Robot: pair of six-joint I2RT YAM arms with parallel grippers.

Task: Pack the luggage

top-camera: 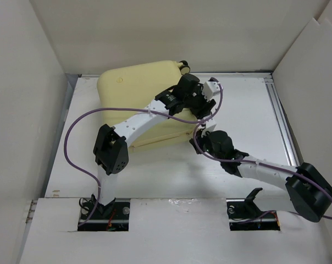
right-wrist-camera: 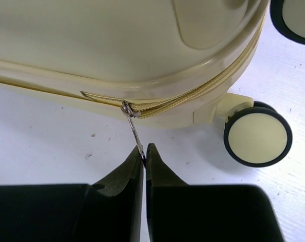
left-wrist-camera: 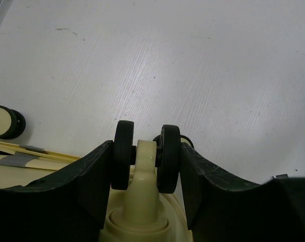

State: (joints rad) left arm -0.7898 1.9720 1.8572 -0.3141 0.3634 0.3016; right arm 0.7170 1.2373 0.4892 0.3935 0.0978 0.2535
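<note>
The luggage point(top-camera: 127, 93) lies closed on the table point(top-camera: 171, 176), toward 11 o'clock from my bases. My left gripper point(left-wrist-camera: 146, 154) clamps a wheel point(left-wrist-camera: 123, 151) on its 3 o'clock side. My right gripper point(right-wrist-camera: 144, 151) pinches the zipper pull point(right-wrist-camera: 134, 128).

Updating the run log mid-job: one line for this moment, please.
luggage: lid down | left tool: clamped on wheel | right tool: pinching zipper pull
</note>
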